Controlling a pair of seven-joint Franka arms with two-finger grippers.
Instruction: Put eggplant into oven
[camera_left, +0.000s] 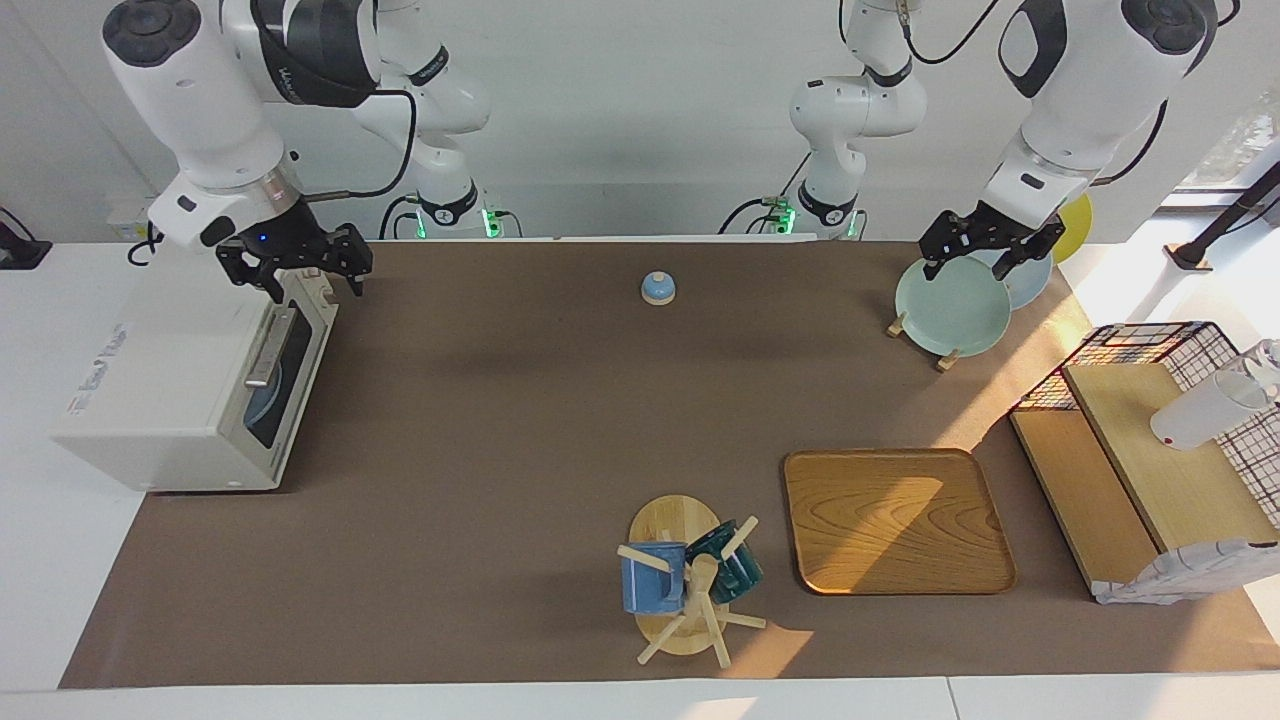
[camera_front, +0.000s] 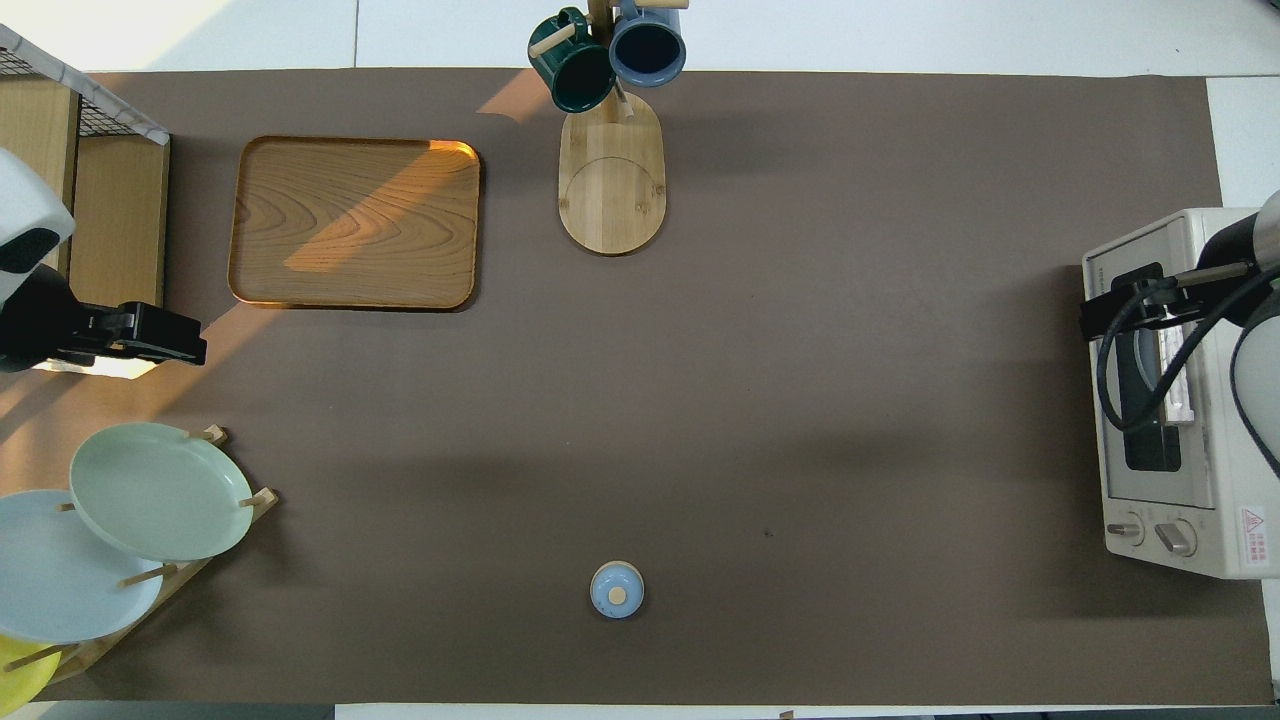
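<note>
- While no eggplant shows anywhere on the table, the oven (camera_left: 190, 385) stands shut at the right arm's end (something bluish shows through its glass).
- The right gripper (camera_left: 300, 275) hangs over the oven's top front edge, fingers spread, pinching nothing.
- The left gripper (camera_left: 985, 250) waits beside the plate rack (camera_left: 950, 305), fingers apart.

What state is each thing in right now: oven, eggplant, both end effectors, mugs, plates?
oven: door shut.
eggplant: not in view.
right end effector: open, empty, over the oven's door edge.
left end effector: open, empty, raised.
mugs: hanging on their wooden stand.
plates: standing on edge in their rack.
</note>
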